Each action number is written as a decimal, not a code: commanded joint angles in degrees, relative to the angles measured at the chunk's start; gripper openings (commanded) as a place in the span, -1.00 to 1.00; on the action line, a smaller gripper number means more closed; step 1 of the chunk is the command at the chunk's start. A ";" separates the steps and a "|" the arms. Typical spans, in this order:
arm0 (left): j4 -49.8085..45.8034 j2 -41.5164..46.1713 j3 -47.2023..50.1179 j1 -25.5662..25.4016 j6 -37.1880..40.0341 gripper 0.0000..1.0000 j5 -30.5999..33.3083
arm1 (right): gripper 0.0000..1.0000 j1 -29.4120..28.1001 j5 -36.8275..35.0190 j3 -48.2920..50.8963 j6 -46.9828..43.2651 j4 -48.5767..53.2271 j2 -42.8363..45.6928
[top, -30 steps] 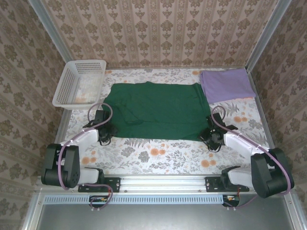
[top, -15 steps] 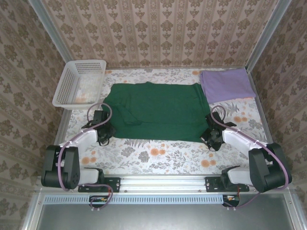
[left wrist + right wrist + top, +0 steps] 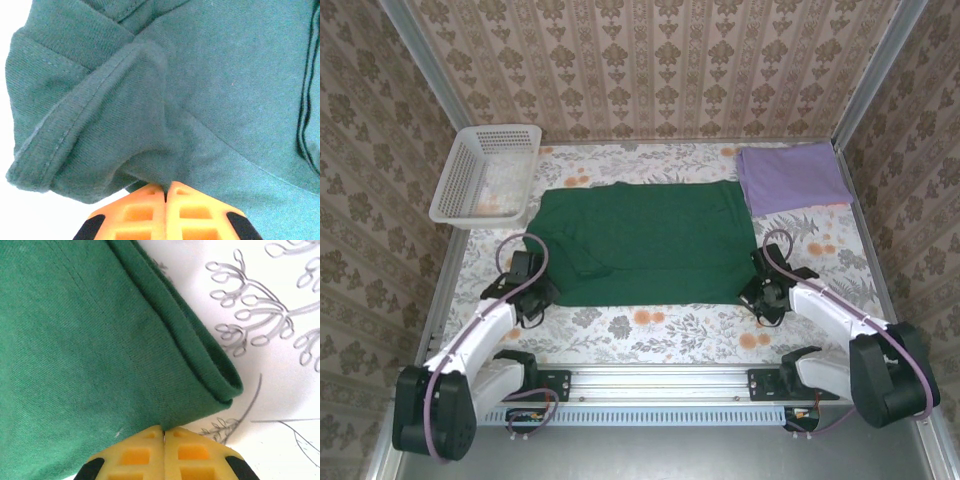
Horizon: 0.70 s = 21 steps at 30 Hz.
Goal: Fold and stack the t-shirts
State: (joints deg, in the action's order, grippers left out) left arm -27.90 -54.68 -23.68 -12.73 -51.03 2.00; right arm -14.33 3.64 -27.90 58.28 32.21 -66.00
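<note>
The flowered worktop [image 3: 650, 330] carries everything. The green t-shirt [image 3: 650, 240] is the largest thing on it, spread flat across the middle as a broad rectangle with its long edges running side to side. What looks like a sleeve is turned in near its left edge. The lilac t-shirt [image 3: 790, 178] lies just past the green t-shirt's far right corner as a smaller, neatly folded square, so it reads as finished. A white lattice basket [image 3: 455, 190] stands off the green t-shirt's far left corner, apart from the cloth.

The left end effector [image 3: 165, 190] sits at the green t-shirt's near left corner. Its orange fingers are pressed together, and the hemmed cloth puckers and bunches right at their tips. The right end effector [image 3: 163, 432] sits at the near right corner, fingers likewise together, with the doubled hem running in beneath them. Both appear clamped on the near edge.

The step in hand looks like a drag of the green t-shirt toward the worktop's near edge, taken by its two near corners. The next move would call for drawing both corners together and evenly a little nearer, then letting them go with the cloth still flat. After that, the piece needs reducing until it matches the lilac t-shirt for stacking.
</note>
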 commanded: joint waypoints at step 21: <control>-20.32 22.59 5.93 0.17 -8.66 -0.93 3.11 | -0.84 -5.71 2.78 7.07 8.07 11.02 18.30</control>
State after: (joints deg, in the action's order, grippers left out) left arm -43.97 -33.65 -18.70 -12.78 -57.91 4.49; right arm -19.66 6.44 -21.52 63.64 39.05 -49.41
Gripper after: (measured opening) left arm 0.053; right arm 0.074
